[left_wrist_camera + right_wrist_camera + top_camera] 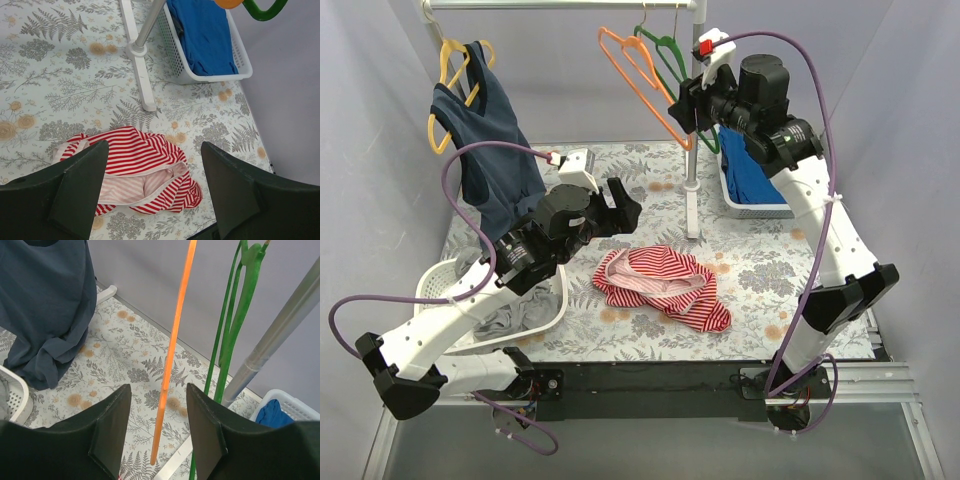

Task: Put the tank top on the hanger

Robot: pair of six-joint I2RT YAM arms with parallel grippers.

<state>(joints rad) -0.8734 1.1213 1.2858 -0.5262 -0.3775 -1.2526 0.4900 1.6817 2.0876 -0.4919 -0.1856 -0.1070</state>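
The red and white striped tank top (663, 284) lies crumpled on the floral table, near the front centre. In the left wrist view the tank top (134, 167) lies below and between my fingers. My left gripper (623, 207) is open and empty, hovering just left of and above it. The orange hanger (638, 80) hangs from the top rail. My right gripper (686, 108) is open at the hanger's lower right edge. In the right wrist view the hanger's orange bar (172, 351) runs between the open jaws without touching them.
A green hanger (670, 60) hangs just right of the orange one. A dark navy tank top (490, 150) on a yellow hanger (453, 75) hangs at the left. The rack's pole (693, 160) stands mid-table. White baskets sit at right (757, 205) and front left (450, 285).
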